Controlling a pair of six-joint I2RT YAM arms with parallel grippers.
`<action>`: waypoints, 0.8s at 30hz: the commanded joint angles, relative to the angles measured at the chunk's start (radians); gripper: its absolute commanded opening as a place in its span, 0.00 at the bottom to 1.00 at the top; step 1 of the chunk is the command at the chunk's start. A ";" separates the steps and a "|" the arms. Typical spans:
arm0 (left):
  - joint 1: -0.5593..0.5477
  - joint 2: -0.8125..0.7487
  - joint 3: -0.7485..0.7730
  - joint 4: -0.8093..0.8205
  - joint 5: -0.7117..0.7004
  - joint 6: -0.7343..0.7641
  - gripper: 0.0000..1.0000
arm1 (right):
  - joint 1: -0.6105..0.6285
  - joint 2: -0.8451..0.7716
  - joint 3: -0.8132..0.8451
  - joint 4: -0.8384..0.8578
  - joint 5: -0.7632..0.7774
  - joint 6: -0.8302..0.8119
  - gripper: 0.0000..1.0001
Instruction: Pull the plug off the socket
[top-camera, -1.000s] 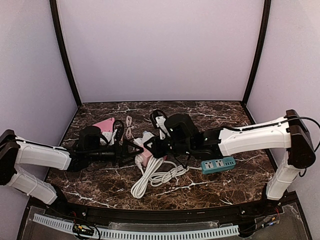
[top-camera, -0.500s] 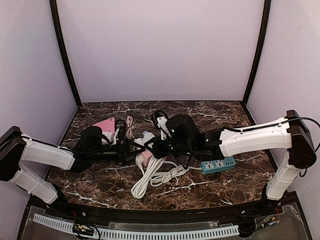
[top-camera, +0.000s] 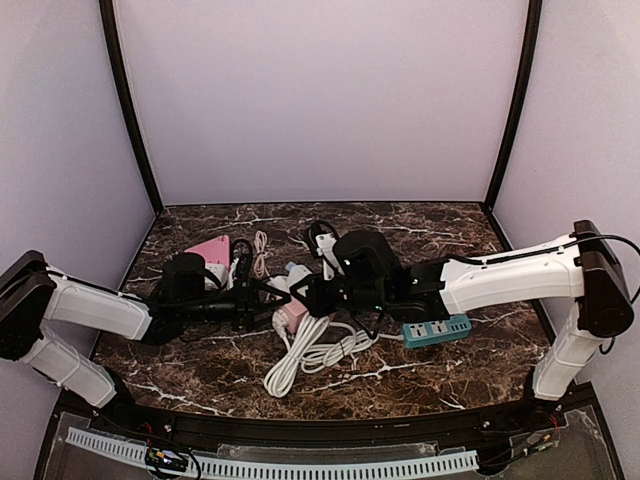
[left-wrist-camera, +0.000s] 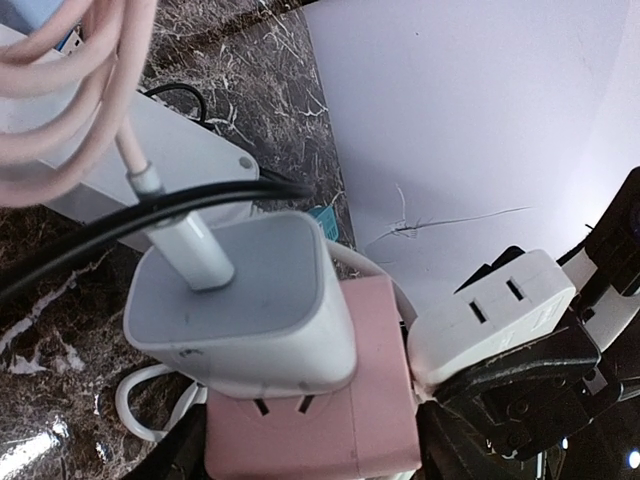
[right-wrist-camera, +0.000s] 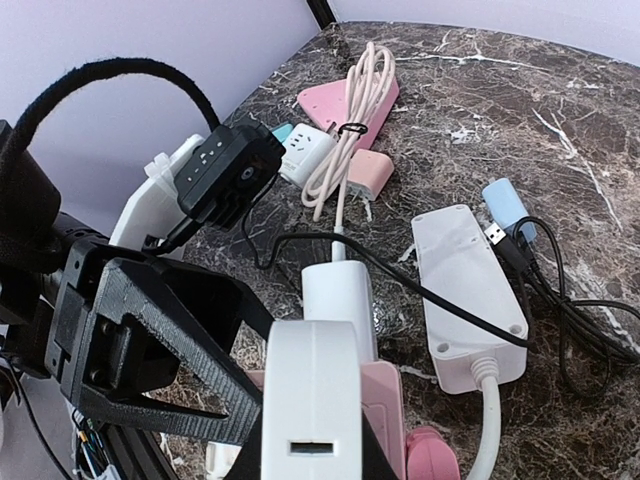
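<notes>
The dark marbled worktop (top-camera: 450, 260) carries a clutter of sockets and cords at its middle. The right arm (top-camera: 510, 275) reaches in from the right and the left arm (top-camera: 95, 310) from the left, so that their hands meet over that clutter. A teal power strip (top-camera: 436, 330) lies just under the right arm. A white power strip (right-wrist-camera: 465, 290) lies farther back, with a black cord across it. A coiled white cable (top-camera: 310, 355) lies near the front.

The pink socket block (left-wrist-camera: 330, 400) is up off the worktop between the two hands. The left hand (top-camera: 278, 308) straddles it with a finger on either side, partly open. Whether the fingers press on the block I cannot tell. A white USB charger (left-wrist-camera: 250, 310) stands plugged into the block's upper face.

The right hand (top-camera: 306, 294) is clamped on the white plug (left-wrist-camera: 490, 320), which lies against the block's side. Its prongs are hidden, so whether it is seated I cannot tell.
</notes>
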 joint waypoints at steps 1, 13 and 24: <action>-0.005 0.007 -0.004 0.022 -0.018 -0.012 0.52 | 0.014 -0.065 0.021 0.182 0.002 0.006 0.00; -0.005 0.015 -0.012 0.031 -0.038 -0.031 0.39 | 0.031 -0.045 0.036 0.153 0.062 -0.021 0.00; -0.005 0.021 -0.024 0.058 -0.053 -0.045 0.35 | 0.040 -0.059 0.009 0.140 0.191 0.022 0.00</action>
